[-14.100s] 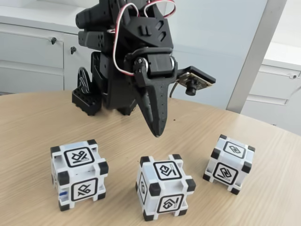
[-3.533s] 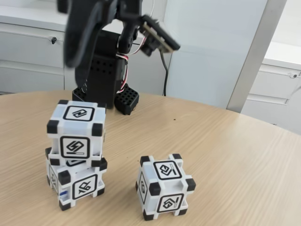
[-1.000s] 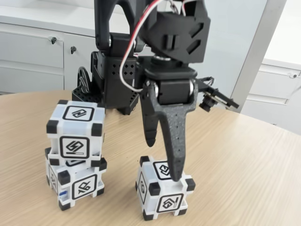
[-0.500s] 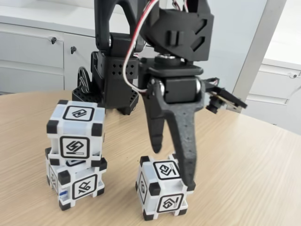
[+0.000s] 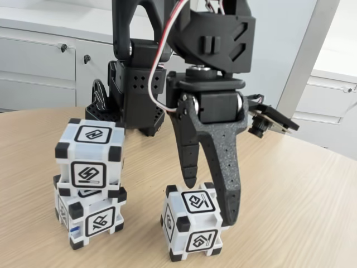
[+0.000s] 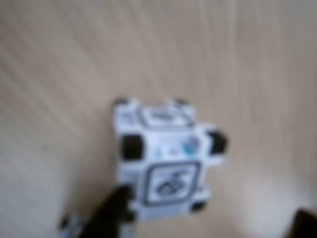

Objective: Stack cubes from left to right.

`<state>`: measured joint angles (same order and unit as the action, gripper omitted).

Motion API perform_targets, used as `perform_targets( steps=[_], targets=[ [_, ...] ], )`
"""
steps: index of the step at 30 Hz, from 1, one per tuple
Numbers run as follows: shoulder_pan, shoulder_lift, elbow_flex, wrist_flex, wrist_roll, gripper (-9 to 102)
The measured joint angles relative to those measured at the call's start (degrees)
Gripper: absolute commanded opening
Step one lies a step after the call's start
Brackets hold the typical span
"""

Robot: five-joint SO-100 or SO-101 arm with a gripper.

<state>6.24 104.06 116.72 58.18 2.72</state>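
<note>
- On the wooden surface (image 5: pixel 290 190), two cubes (image 5: pixel 89 178) are standing stacked at left in the fixed view.
- The pincer (image 5: pixel 209 198) is gaping wide, gripping nothing, straddling the third cube (image 5: pixel 192 223), awaiting stacking.

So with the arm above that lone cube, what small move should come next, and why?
Probably lower a little further, then close. The black two-finger gripper is open, its fingertips straddling the lone white plastic cube with black corners on the wooden table, but only near its top edge. The two-cube stack awaits a third.
</note>
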Motion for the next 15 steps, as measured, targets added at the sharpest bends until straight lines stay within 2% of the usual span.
perform_targets(
  steps=[15],
  targets=[
    [0.0, -4.1, -0.8, 0.0, -0.4, 36]
  ],
)
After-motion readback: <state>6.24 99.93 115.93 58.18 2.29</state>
